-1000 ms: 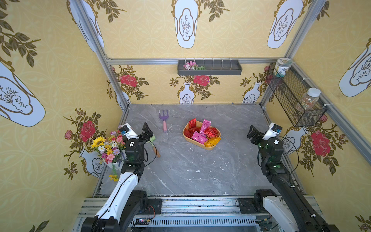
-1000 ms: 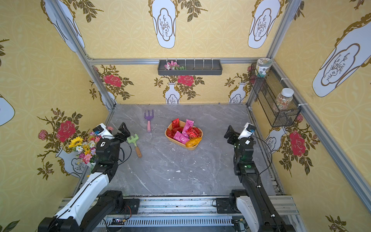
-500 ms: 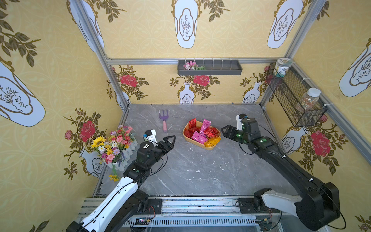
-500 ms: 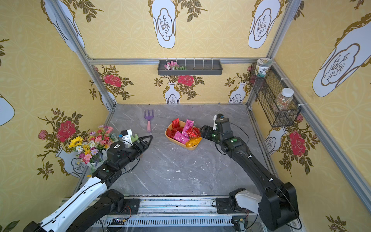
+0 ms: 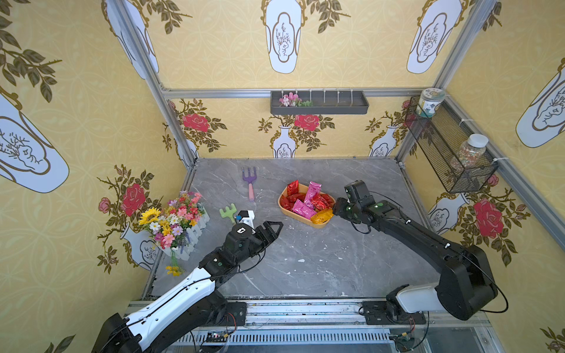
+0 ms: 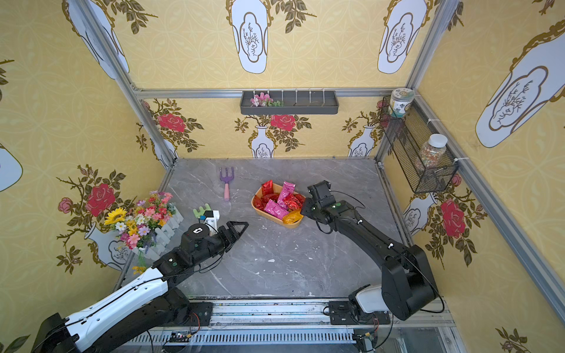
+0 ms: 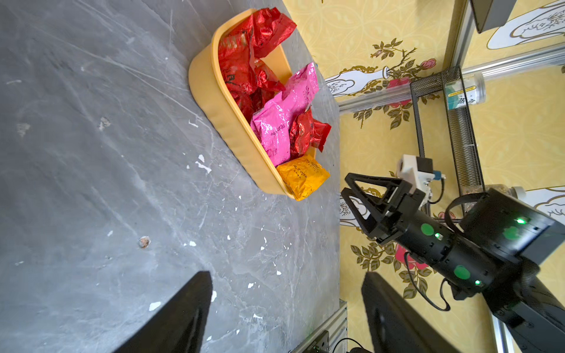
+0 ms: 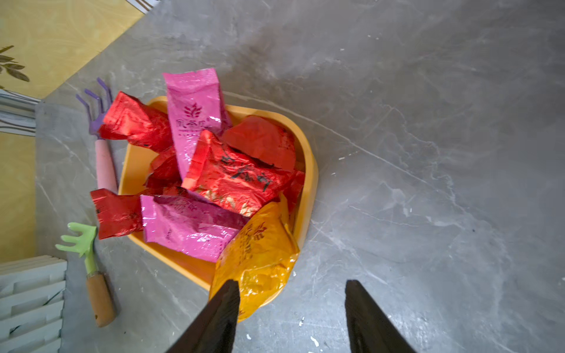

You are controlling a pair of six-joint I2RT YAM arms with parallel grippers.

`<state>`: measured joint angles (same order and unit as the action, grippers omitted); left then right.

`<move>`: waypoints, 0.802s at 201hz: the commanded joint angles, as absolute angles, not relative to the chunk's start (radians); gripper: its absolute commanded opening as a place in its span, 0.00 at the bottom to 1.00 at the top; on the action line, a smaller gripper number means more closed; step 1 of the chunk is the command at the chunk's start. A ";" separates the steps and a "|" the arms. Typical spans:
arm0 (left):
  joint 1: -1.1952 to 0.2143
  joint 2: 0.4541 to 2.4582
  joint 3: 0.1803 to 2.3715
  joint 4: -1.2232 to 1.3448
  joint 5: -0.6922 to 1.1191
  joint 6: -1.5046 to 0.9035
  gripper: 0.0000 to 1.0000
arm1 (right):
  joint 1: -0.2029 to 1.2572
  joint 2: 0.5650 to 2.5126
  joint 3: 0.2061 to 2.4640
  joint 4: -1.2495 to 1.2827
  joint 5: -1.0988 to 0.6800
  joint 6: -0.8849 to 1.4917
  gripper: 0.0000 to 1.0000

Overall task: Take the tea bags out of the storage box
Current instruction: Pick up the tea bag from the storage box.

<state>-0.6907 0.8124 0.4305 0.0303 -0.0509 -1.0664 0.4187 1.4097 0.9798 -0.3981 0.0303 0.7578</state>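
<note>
Taking the base rail as six o'clock and the back wall as twelve, the left gripper [image 5: 273,227] hangs over bare grey table [image 5: 305,259] at about eight o'clock of the box, clear of it, its jaws parted with nothing between them. Farther in, the right gripper [image 8: 292,282] sits at the box's four o'clock corner, jaws likewise spread and empty. One finger [image 8: 223,305] overlaps the edge of an orange sachet [image 8: 260,253] that slumps over the rim there, though whether it touches the foil cannot be told. The orange-yellow box [image 5: 298,217] lies just past the table's middle, toward one o'clock. Every tea bag [image 5: 305,201] in sight is in it or leaning on it: several red, two pink, the orange one. None is out yet, so the step in hand looks like the approach for a first pick. The next move probably calls for the right arm to bring the orange sachet between its jaws and close on the slippery foil without shoving the light box. The pile hides the box floor and any sachets beneath, so the count is unsure. In both top views the right arm's wrist covers its own fingertips, and both wrist views cut the fingers off at the frame edge.
</note>
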 commanded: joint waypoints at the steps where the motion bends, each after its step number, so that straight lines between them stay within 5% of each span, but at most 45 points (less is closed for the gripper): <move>1: -0.690 0.821 0.436 0.041 -0.064 -1.077 0.83 | 0.397 1.435 0.959 -0.321 -0.010 0.819 0.54; 109: -0.690 0.871 0.392 0.100 -0.018 -1.107 0.83 | 0.377 1.472 0.897 -0.177 -0.071 0.901 0.45; 161: -0.690 0.865 0.379 0.102 -0.013 -1.115 0.83 | 0.377 1.482 0.896 -0.157 -0.071 0.920 0.30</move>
<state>-0.6918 0.8688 0.3927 0.0761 -0.0227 -1.1072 0.3752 1.4776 0.8967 -0.2047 -0.0757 0.8986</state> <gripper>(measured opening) 0.833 0.350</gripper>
